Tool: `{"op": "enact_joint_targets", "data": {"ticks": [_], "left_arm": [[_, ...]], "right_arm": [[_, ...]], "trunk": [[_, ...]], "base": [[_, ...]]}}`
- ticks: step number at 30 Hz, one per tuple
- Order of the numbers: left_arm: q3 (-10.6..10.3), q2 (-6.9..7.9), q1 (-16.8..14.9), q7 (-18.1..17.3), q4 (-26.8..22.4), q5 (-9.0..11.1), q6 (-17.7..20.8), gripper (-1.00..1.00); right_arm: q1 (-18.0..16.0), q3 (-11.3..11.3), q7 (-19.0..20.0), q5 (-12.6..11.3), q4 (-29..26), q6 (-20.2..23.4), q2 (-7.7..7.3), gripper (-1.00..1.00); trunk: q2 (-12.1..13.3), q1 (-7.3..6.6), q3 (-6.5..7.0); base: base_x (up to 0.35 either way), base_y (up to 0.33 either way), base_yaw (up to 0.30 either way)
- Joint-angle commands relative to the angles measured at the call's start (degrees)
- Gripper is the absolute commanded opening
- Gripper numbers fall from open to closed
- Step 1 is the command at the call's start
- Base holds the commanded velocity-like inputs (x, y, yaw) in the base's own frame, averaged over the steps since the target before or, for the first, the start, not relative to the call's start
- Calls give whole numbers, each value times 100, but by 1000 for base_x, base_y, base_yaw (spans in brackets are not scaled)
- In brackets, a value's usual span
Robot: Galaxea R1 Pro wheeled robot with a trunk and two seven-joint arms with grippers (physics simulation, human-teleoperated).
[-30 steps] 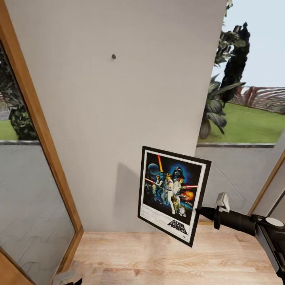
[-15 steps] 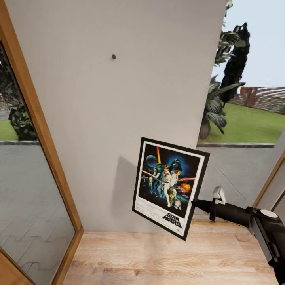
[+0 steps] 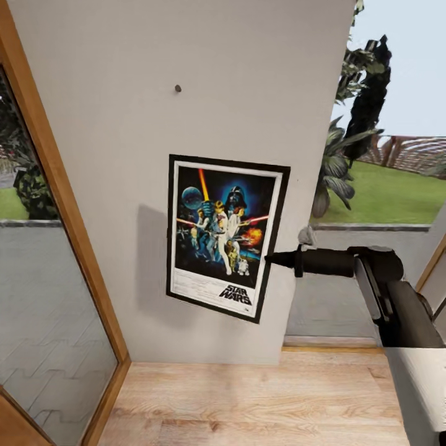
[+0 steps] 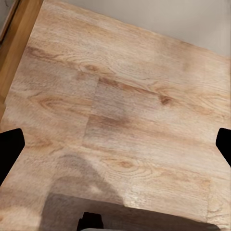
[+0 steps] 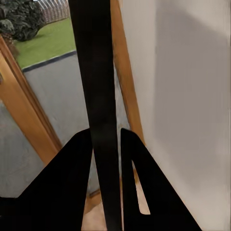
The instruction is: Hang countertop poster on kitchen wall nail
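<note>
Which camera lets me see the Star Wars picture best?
The head view: the whole poster faces it, figures and lettering clear, below the wall nail. The right wrist view catches just its black edge between the right tool's fingers.

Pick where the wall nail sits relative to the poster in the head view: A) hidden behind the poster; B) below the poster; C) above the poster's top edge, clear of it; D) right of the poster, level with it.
C: the wall nail is a dark speck on bare grey wall above the poster, which the right pincer grips by its edge.
</note>
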Motion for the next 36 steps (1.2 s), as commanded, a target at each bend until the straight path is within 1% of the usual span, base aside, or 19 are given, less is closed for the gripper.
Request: {"op": "enact_joint_targets", "data": {"ticks": [1, 2, 3, 5, 6, 7, 10, 11, 12, 13, 14, 15, 16, 22, 36], "left_arm": [[-40, 1, -6, -28, 8, 58, -16, 100], [-43, 1, -6, -29, 8, 58, -16, 100], [-42, 1, -6, -29, 8, 58, -16, 100], [-40, 1, -6, -30, 8, 58, -16, 100], [-39, 1, -6, -30, 5, 58, -16, 100], [-38, 1, -6, -30, 4, 58, -16, 100], [-38, 1, -6, -30, 1, 58, -16, 100], [-37, 1, -6, -30, 1, 58, -16, 100], [-37, 1, -6, -30, 0, 58, -16, 100], [-37, 1, -6, -30, 0, 58, -16, 100], [-37, 1, -6, -30, -1, 58, -16, 100], [-37, 1, -6, -30, -1, 58, -16, 100], [-38, 1, -6, -30, -1, 58, -17, 100], [-39, 1, -6, -30, -1, 58, -18, 100], [-37, 1, -6, -30, -1, 64, -21, 100]], "right_arm": [[-240, 123, -1, -29, 12, 189, 10, -100], [-584, 279, -2, -23, 37, 370, 52, -100], [-794, 347, -2, -18, 52, 495, 89, -100], [-987, 393, -2, -13, 66, 620, 125, -100], [-1185, 435, -1, -11, 81, 726, 174, -100], [-1288, 468, 1, -8, 89, 766, 204, -100], [-1852, 785, 5, 0, 230, 884, 362, -100], [-1939, 848, 5, 0, 266, 893, 393, -100], [-2168, 1002, 5, 4, 409, 909, 508, -100], [-2239, 1036, 6, 7, 468, 913, 548, -100], [-2375, 1084, 6, 12, 587, 918, 622, -100], [-2433, 1101, 6, 14, 644, 919, 652, -100], [-2617, 1152, 1, 17, 822, 925, 756, -100], [-2681, 1168, -1, 14, 882, 925, 808, -100], [-2692, 1170, -3, -12, 858, 918, 816, -100]], "trunk": [[-13, 4, -14], [-13, 4, -14], [-13, 4, -14], [-13, 4, -14], [-13, 4, -14], [-13, 4, -14], [-13, 4, -14], [-13, 4, -14], [-13, 4, -14], [-13, 4, -14], [-13, 4, -14], [-13, 4, -14], [-13, 4, -14], [-13, 4, -14], [-13, 4, -14]], "base": [[0, 0, 0], [0, 0, 0], [0, 0, 0], [0, 0, 0], [0, 0, 0], [0, 0, 0], [0, 0, 0], [0, 0, 0], [0, 0, 0], [0, 0, 0], [0, 0, 0], [0, 0, 0], [0, 0, 0], [0, 0, 0], [0, 0, 0]]}}
